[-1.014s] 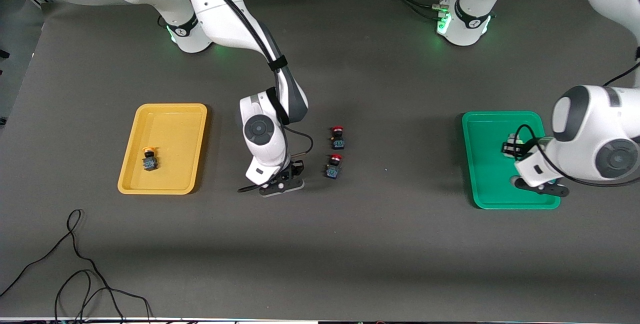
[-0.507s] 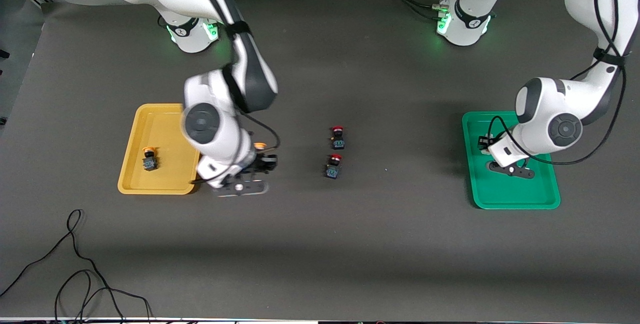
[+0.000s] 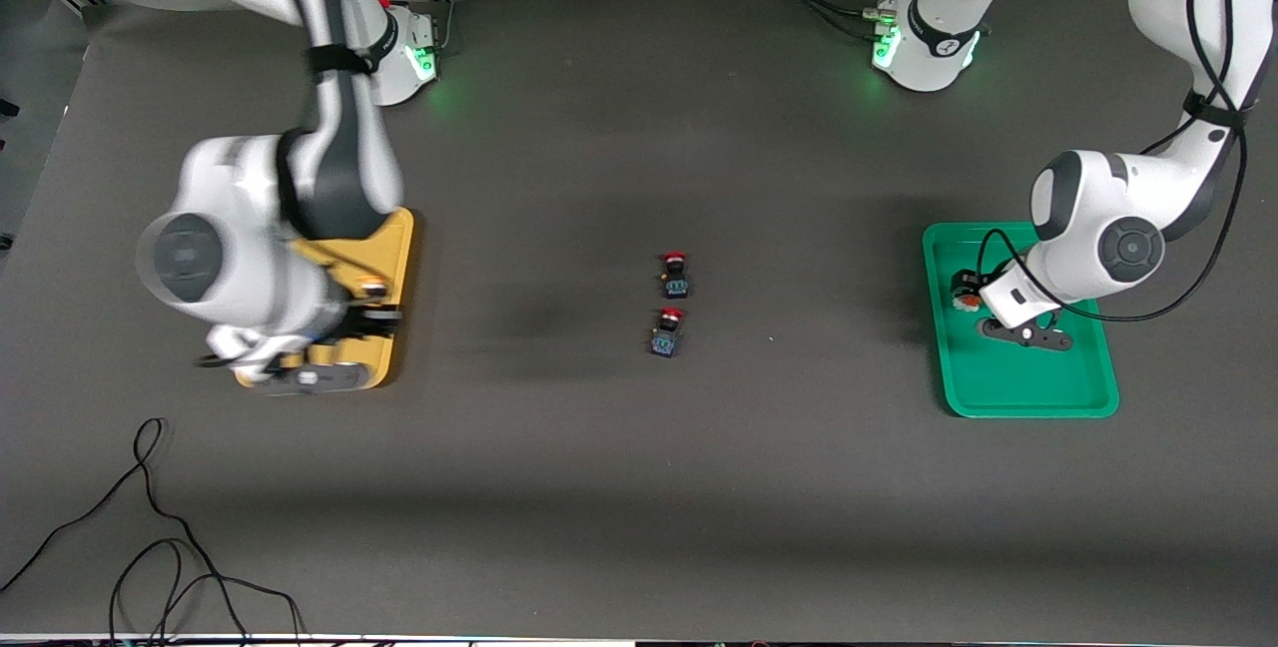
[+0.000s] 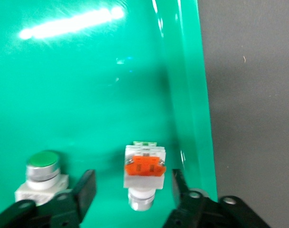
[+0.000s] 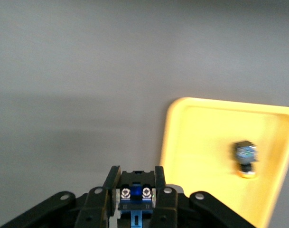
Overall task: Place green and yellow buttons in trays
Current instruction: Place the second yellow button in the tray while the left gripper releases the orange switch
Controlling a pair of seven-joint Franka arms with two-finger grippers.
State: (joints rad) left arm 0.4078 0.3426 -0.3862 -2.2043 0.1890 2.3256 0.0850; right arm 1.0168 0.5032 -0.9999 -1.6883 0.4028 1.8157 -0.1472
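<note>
- While the right gripper (image 5: 133, 192) hangs over the yellow tray's (image 3: 399, 238) edge, fingers clenched on a dark-bodied yellow button (image 5: 134, 195), likely carried there for sorting by colour.
- One yellow button (image 5: 244, 159) already lies in that tray.
- Left gripper (image 4: 133, 190) low in the green tray (image 4: 87, 95), fingers released, straddling a white-bodied button (image 4: 144, 173) lying on its side; grip not yet closed or just let go, cannot tell which.
- Second white button, green face (image 4: 42, 168) up, stands just beside it.
- Two red buttons (image 3: 671, 303) sit mid-desk (image 3: 639, 487), probably left out on purpose.
</note>
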